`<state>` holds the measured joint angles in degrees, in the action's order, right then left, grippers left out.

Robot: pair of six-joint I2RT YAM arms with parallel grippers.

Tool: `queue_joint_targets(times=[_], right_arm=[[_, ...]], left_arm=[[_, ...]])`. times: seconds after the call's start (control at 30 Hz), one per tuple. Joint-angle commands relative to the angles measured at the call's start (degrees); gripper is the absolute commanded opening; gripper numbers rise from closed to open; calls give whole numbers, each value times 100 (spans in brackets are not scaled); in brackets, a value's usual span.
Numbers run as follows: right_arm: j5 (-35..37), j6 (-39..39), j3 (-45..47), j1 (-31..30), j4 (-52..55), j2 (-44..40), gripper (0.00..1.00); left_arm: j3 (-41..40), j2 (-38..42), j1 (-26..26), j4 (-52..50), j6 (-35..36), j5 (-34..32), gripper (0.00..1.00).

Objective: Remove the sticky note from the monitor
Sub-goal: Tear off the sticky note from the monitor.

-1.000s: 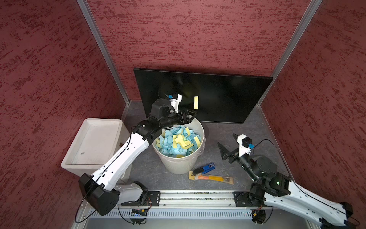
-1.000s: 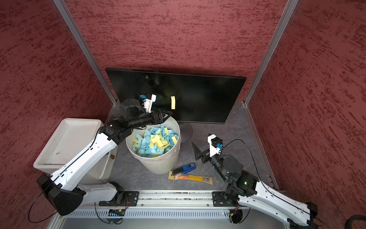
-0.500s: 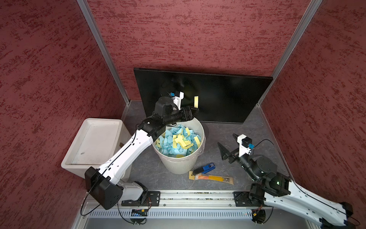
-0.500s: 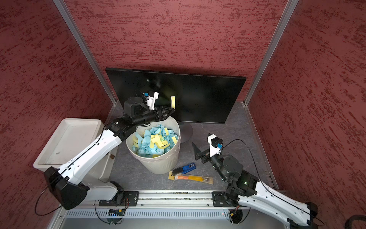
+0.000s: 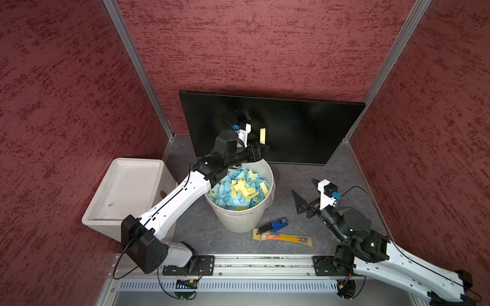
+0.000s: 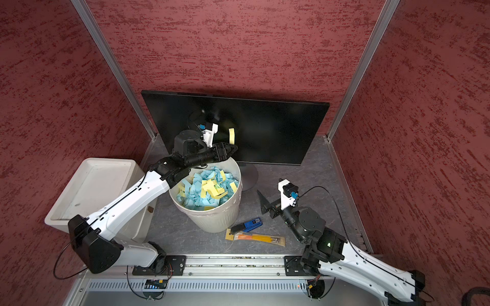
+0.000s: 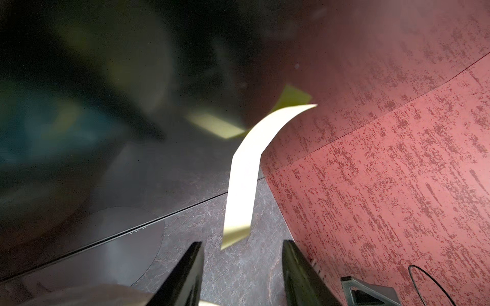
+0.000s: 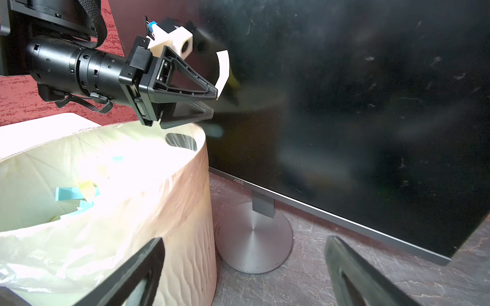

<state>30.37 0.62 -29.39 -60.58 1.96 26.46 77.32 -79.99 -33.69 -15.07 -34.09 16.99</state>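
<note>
sticky note (image 5: 262, 135) hasn't moved in the last second: top stuck to the monitor (image 5: 305, 124) screen left of centre, lower end curling off the glass. Narrow pale-yellow strip. left gripper (image 7: 242, 242) has pushed in over the waste bin (image 5: 238, 220). Jaws apart, the note's free end between the tips, no clamp visible. right gripper (image 5: 306, 192) unchanged, wide open, empty.

White arm shells (image 5: 183, 193), black joints (image 5: 144, 246) — left claw (image 5: 266, 147), right claw (image 5: 302, 185) black, triangular.
</note>
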Motion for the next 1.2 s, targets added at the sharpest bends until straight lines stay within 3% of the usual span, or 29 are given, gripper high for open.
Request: queue_joint_targets(times=[0.0,0.6,0.83,1.17], right_arm=[[176,-6,33,46,-13,-62,98],[182,-9,22,46,15,-62,98],[181,-3,29,46,7,-62,98],[193,-9,29,44,14,-62,98]], left_arm=[[176,-73,-13,261,29,-200,47],[151,-65,-5,279,34,-303,18],[120,-23,-13,231,41,-327,1],[-35,174,-78,176,36,-352,0]])
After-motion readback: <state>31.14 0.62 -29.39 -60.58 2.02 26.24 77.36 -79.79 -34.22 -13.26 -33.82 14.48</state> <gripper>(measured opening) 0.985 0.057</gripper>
